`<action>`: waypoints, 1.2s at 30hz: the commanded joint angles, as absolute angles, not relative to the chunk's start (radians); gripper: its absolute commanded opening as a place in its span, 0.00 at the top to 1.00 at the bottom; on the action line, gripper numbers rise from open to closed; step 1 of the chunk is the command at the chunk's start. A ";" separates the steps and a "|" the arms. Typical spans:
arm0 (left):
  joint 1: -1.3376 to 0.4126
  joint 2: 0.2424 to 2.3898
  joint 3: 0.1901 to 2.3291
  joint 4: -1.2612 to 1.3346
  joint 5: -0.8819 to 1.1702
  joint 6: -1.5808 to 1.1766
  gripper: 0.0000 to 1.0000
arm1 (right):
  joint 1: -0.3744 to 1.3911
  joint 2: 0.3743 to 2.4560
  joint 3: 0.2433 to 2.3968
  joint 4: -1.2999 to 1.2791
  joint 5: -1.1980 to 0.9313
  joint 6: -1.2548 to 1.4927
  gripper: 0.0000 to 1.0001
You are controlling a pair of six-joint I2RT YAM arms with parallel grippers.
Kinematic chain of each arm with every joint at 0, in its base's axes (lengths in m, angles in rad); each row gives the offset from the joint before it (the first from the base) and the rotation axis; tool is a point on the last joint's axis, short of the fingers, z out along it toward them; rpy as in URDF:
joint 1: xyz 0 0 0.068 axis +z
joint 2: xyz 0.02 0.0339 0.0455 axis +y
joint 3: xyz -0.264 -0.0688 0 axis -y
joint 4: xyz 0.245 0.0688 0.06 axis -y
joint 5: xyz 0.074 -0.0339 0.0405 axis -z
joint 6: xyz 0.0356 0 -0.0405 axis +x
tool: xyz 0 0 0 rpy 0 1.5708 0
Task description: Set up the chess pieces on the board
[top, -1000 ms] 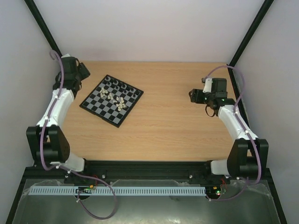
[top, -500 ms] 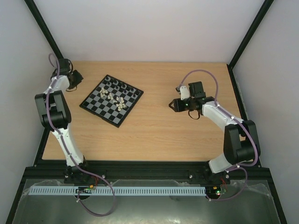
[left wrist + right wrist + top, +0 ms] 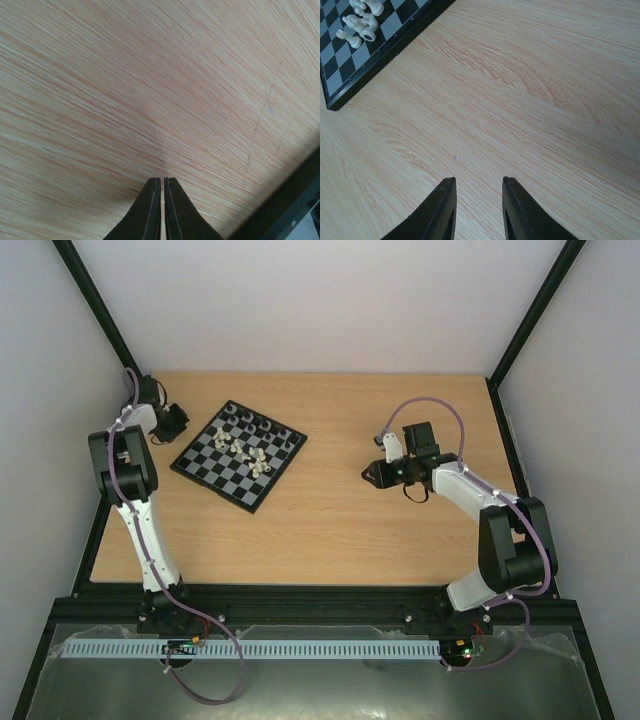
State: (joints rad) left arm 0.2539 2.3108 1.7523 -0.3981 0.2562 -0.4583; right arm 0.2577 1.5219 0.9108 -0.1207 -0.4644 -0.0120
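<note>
The board (image 3: pixel 225 472) lies at an angle on the left half of the wooden table. Black chess pieces (image 3: pixel 256 424) stand along its far edge, and cream-white pieces (image 3: pixel 252 454) are bunched near its middle. My left gripper (image 3: pixel 171 428) hangs just left of the board, over bare wood. In the left wrist view it (image 3: pixel 162 179) is shut with nothing between the fingers. My right gripper (image 3: pixel 369 476) is over bare wood to the right of the board. It (image 3: pixel 478 180) is open and empty, and the board's corner (image 3: pixel 379 56) with white pieces (image 3: pixel 362 23) shows far ahead of it.
The table's black frame edge (image 3: pixel 295 202) runs close by the left gripper. Black frame posts (image 3: pixel 95 300) rise at the back corners beside the white walls. Bare wood (image 3: pixel 330 530) stretches between the board and the right arm.
The left gripper has shut, and its arm has swung to stand beside the board's left corner. The right arm has reached left toward the board, and its jaws have narrowed.
</note>
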 commanded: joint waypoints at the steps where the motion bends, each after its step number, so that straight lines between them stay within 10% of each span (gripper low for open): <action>1: 0.243 2.348 1.773 -0.453 0.328 -0.431 0.98 | 0.263 1.521 0.904 -0.118 -0.500 -0.029 0.72; 36: -0.037 2.042 1.369 -0.517 0.414 -0.345 0.98 | 0.248 1.661 0.956 -0.175 -0.417 0.007 0.73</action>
